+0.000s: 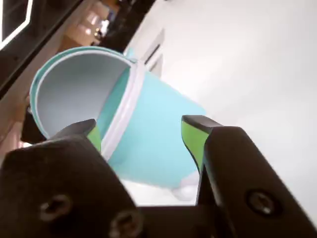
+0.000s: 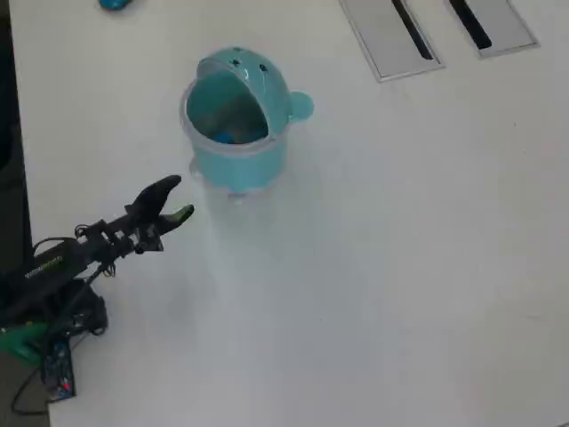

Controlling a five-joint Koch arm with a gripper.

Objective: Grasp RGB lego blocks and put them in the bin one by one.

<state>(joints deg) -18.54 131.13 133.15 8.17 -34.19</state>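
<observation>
The teal bin (image 2: 238, 156) stands upright on the white table with its domed lid (image 2: 252, 71) flipped back, two dot eyes on it and a round ear (image 2: 300, 107) at its right. Something bright blue, apparently a lego block (image 2: 227, 136), lies inside the bin. My gripper (image 2: 180, 197) hovers just below and left of the bin in the overhead view, open, with nothing between its green-padded fingers. In the wrist view the gripper (image 1: 141, 131) frames the bin (image 1: 158, 139) close ahead, with the pale inside of the lid (image 1: 74, 89) at upper left.
Two flat grey slotted panels (image 2: 391, 36) (image 2: 493, 22) lie at the table's top right. A small rounded teal-blue object (image 2: 114, 4) sits at the top edge. The arm's base and cables (image 2: 40, 311) occupy the lower left, next to the table's dark left edge.
</observation>
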